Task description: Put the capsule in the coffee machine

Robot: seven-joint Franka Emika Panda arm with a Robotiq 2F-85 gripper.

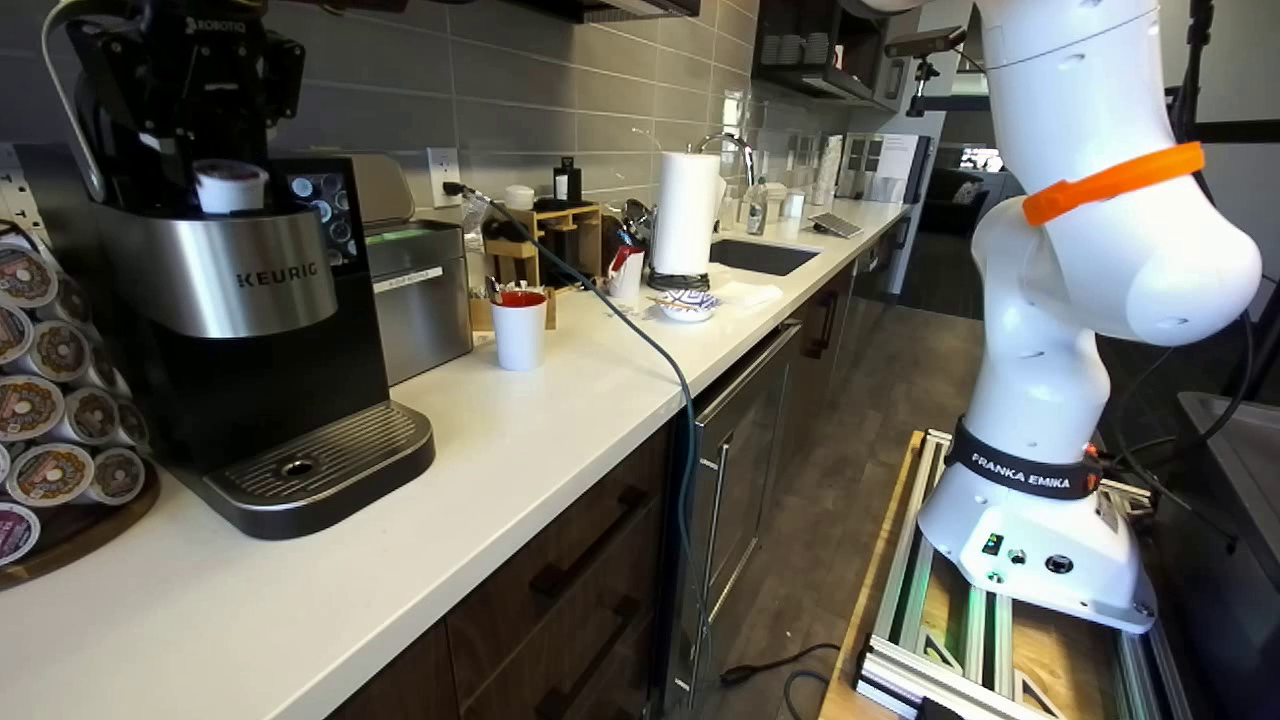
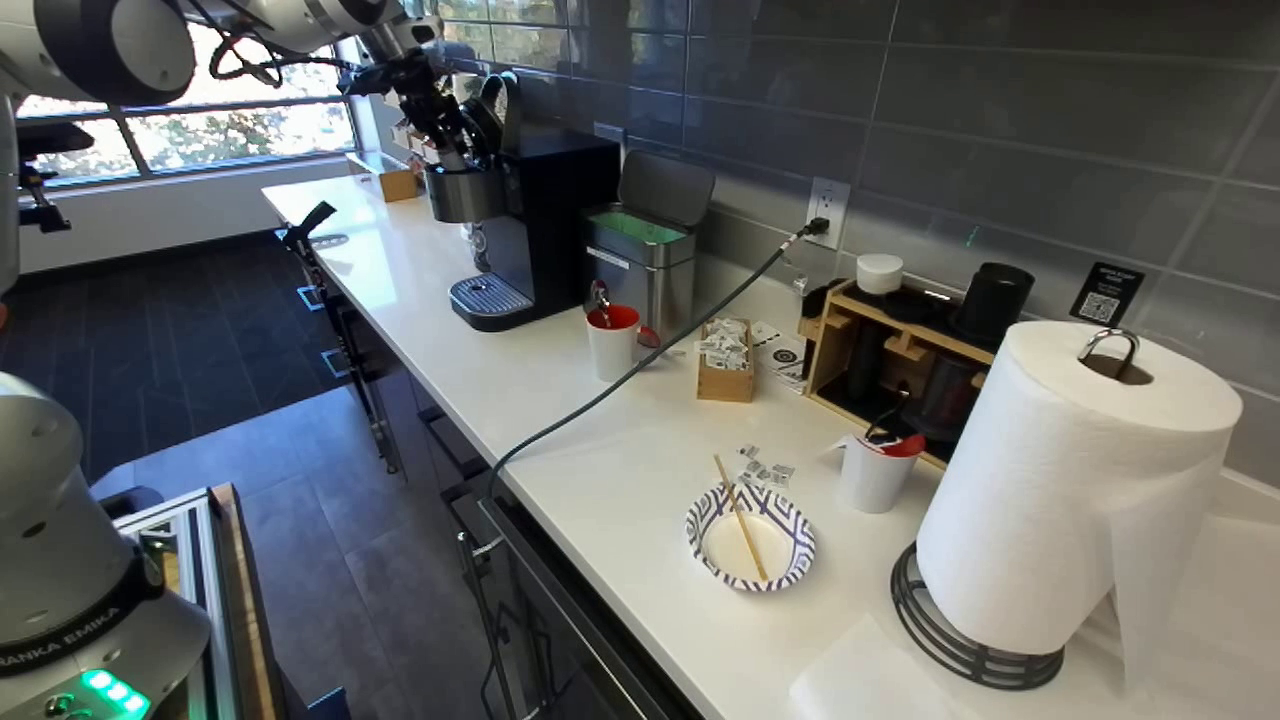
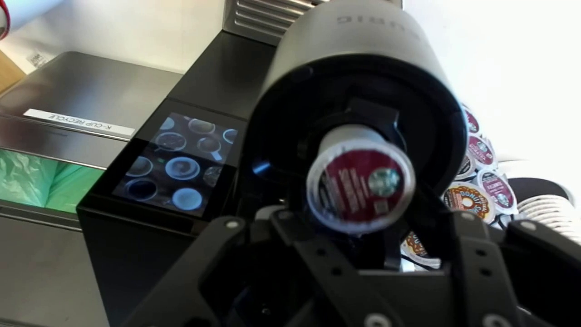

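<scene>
Your gripper (image 3: 361, 200) has released the capsule (image 1: 231, 188) at the open top of the coffee machine (image 1: 262, 375); a bin (image 1: 428, 292) stands just beside that machine.

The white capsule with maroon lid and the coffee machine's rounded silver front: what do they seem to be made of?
White capsule: probably opaque plastic, given its smooth wall; printed maroon lid, perhaps foil or paper. Silver front: seems satin metal, possibly coated plastic, by its soft highlights.
</scene>
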